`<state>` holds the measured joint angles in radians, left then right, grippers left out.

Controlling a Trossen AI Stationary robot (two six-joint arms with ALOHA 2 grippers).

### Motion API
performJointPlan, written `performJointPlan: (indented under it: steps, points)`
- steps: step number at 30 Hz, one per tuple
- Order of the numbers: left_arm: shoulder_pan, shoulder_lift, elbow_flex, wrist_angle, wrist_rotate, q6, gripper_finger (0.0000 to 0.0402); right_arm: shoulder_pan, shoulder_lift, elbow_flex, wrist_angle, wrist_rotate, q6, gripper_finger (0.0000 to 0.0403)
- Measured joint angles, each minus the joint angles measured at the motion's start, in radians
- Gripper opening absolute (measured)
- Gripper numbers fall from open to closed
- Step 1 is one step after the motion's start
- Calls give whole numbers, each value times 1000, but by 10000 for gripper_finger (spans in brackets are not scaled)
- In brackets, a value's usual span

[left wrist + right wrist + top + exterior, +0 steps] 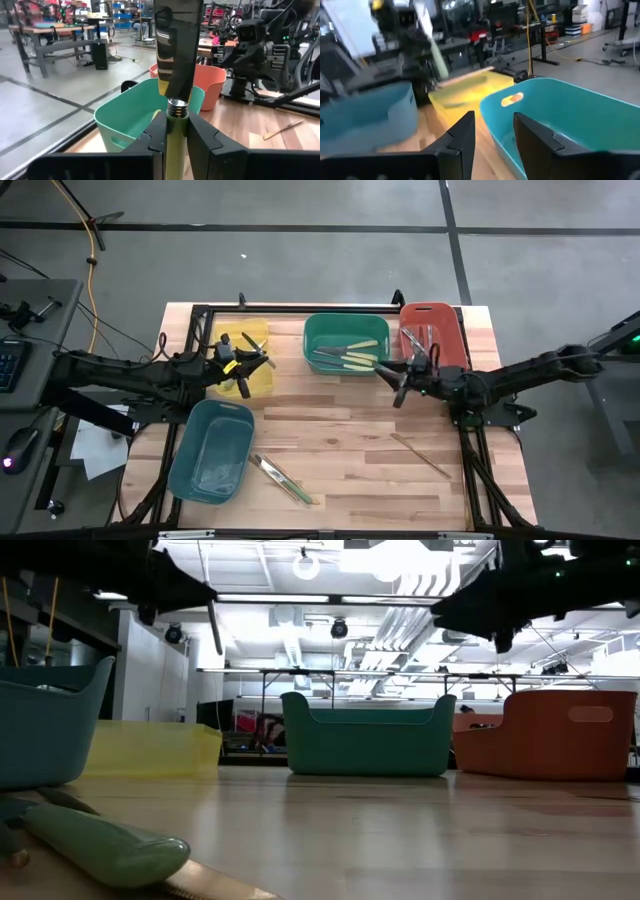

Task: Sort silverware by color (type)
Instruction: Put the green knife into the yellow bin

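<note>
The left arm's fingers [177,137] were clamped on a green-handled knife [176,75], holding it above the yellow bin [262,375] at the back left of the counter [350,450]. In the left wrist view the pale green handle ran down between the two dark fingers, the metal collar sat just above them and the shiny blade stood up in front of the camera. From above, the knife [257,350] showed as a thin dark sliver over the yellow bin.

The right arm's fingers [492,135] stood apart with nothing between them. That arm hung above the counter between the green bin [318,350] and the red bin [440,313], at their front edges.

Several yellow-handled pieces [350,352] lay in the green bin, and a bunch of grey metal pieces [420,340] lay in the red one. The blue bin [210,452] sat at the front left. Just beside it on the bare counter lay two green-handled pieces [282,478], side by side and slanted. One of them [100,845] filled the near corner of the low view. A wooden-handled piece [420,455] lay alone, well apart, on the right half of the counter.
</note>
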<state>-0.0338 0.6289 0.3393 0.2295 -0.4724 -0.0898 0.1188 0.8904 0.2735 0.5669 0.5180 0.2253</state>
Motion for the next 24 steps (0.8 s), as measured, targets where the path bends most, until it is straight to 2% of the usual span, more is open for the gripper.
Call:
performJointPlan:
  steps: [5,16,19,22,24]
  points:
    - [1,0,0,-10,-4,-14,30,-8,-70,-27,-4,-3,24,119]
    - [1,1,0,-21,-32,-44,30,-8,-66,-28,-8,5,4,119]
    - [0,1,3,-59,-135,-115,30,-8,-66,-28,-8,34,3,119]
    - [2,1,20,-195,-288,-194,30,-8,-66,-28,-8,59,12,119]
    - [11,1,35,-297,-348,-258,30,-8,-66,-28,-8,70,25,119]
